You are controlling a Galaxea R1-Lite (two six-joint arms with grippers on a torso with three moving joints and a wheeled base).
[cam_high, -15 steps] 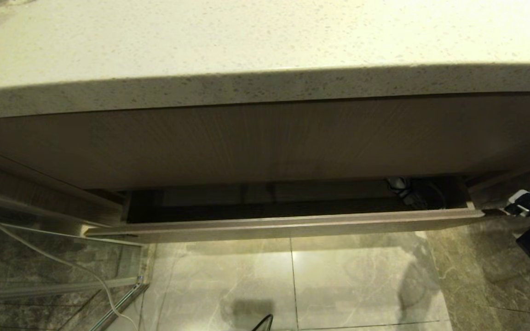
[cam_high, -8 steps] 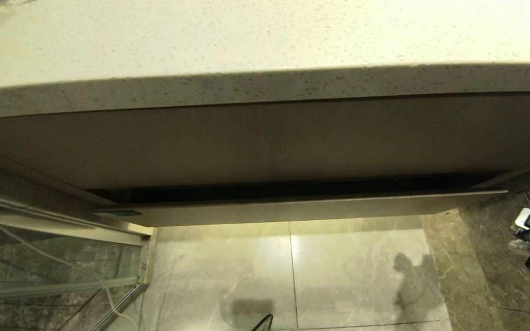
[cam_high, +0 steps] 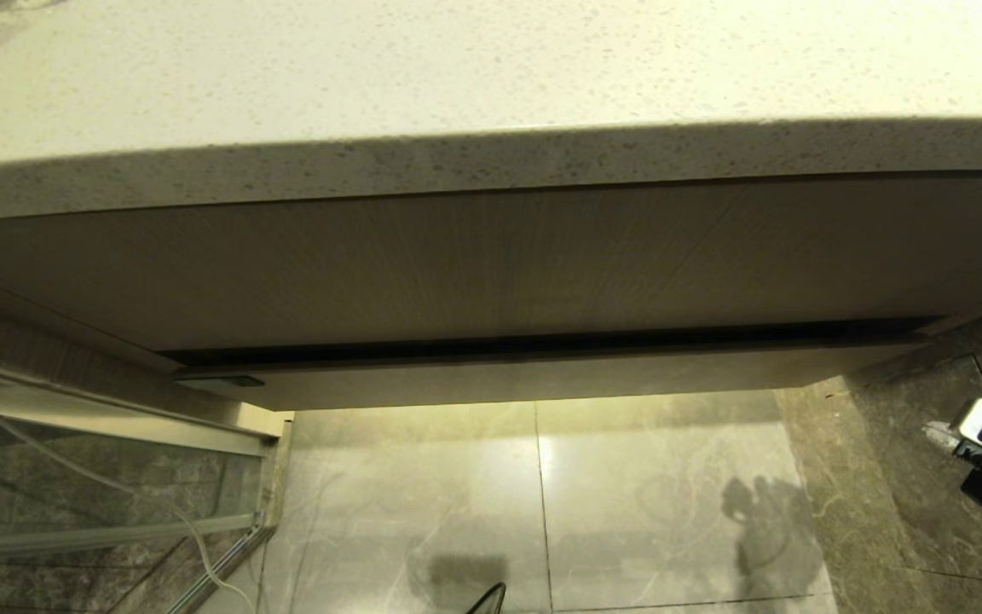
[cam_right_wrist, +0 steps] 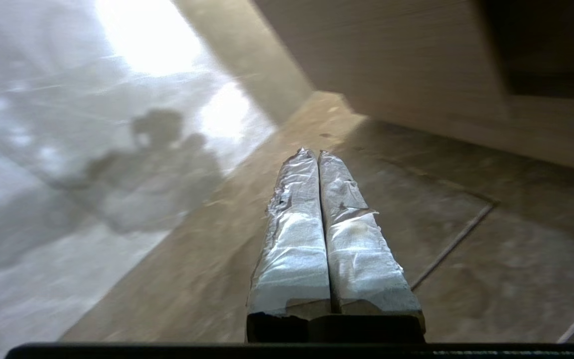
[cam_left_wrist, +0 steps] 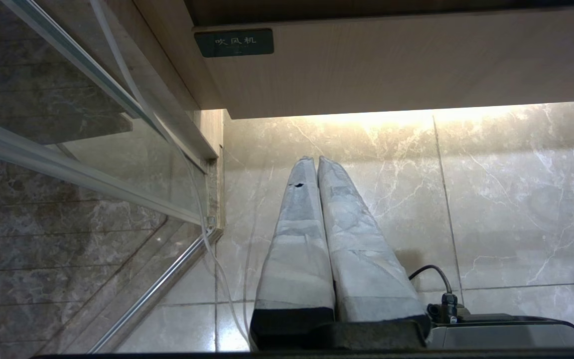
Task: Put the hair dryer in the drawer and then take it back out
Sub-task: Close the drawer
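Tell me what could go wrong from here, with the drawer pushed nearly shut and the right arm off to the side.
1. The drawer has a narrow handleless front with only a dark slit above it; the right gripper, fingers pressed together, may struggle to hook it open again.
2. The hair dryer is out of sight, so reaching for it later would start blind.
3. The right gripper hangs near the drawer's right corner, so a careless swing could knock it.
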